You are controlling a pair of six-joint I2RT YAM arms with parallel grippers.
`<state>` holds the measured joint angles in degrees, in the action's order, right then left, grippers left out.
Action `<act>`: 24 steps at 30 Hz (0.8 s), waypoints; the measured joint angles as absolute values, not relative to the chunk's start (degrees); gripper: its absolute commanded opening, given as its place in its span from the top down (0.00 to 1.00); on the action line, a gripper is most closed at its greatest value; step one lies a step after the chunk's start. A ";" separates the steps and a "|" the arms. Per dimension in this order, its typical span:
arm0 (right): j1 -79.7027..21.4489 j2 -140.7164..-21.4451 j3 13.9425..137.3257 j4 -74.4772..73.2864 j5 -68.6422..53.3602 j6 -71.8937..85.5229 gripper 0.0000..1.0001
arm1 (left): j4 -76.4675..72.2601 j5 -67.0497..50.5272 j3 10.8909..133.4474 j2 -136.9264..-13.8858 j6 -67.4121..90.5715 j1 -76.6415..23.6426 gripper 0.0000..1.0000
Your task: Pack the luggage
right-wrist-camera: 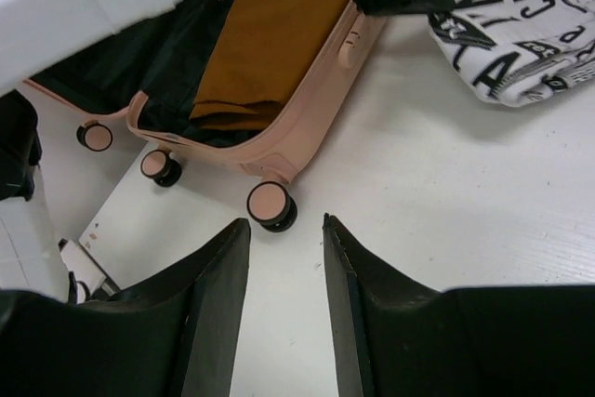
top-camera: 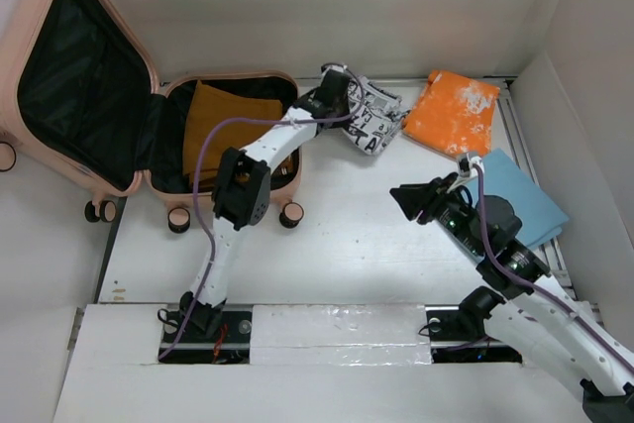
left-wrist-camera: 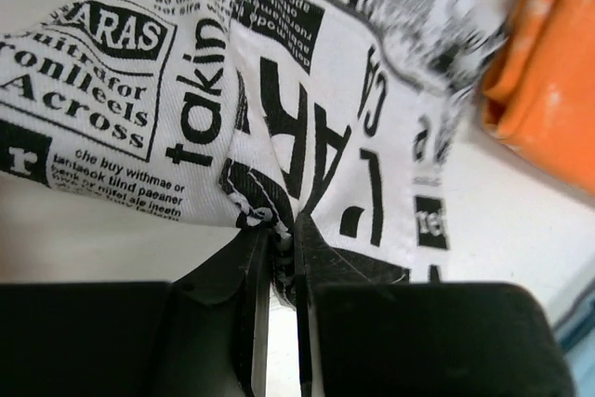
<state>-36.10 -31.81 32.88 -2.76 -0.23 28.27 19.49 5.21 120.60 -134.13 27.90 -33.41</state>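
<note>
White table (top-camera: 376,235): salmon-pink luggage (right-wrist-camera: 293,137) open, black-lined.

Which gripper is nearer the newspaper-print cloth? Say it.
Left. The left gripper is shut on the edge of the newspaper-print cloth; the right gripper hangs open, apart, nearer the robot.

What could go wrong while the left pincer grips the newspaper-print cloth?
1. The left pincer pinches only a small edge fold of the newspaper-print cloth, so it may slip free.
2. Carried over, the loose cloth may catch on the luggage rim rather than land on the brown garment.
</note>
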 measured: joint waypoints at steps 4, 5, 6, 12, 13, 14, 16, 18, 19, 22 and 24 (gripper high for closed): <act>-36.10 -32.60 32.88 -1.93 -0.93 28.27 0.57 | 25.56 3.07 125.82 -131.09 19.68 -32.14 1.00; -36.10 -32.71 32.88 -1.76 -1.19 28.27 0.57 | 27.18 3.11 126.43 -129.88 18.04 -31.90 1.00; -36.10 -32.88 32.88 -1.67 -1.48 28.27 0.57 | 28.47 3.29 126.54 -128.44 16.58 -31.75 1.00; -36.10 -33.78 32.88 -0.45 -2.57 28.27 0.57 | 30.44 7.90 114.24 -114.10 12.62 -31.68 1.00; -36.10 -33.78 32.88 -0.36 -2.61 28.27 0.57 | 30.20 8.69 111.24 -111.26 12.56 -31.51 1.00; -36.10 -33.78 32.88 -0.19 -2.66 28.27 0.57 | 30.00 9.17 108.64 -108.66 12.88 -30.94 1.00; -36.10 -33.74 32.77 0.51 -2.76 28.29 0.57 | 29.10 9.69 102.96 -103.31 13.98 -28.27 1.00; -36.10 -33.45 32.05 1.39 -2.90 28.29 0.57 | 26.74 9.89 96.16 -98.04 15.64 -23.16 1.00; -36.10 -33.23 31.44 1.72 -3.05 28.29 0.57 | 25.78 9.17 93.12 -96.03 16.69 -19.77 1.00; -36.10 -32.95 29.85 1.87 -3.60 28.36 0.57 | 22.44 5.04 86.63 -93.30 19.44 -8.01 1.00; -36.10 -32.97 29.23 2.00 -3.90 28.38 0.57 | 20.23 2.42 83.99 -93.73 20.51 -0.38 1.00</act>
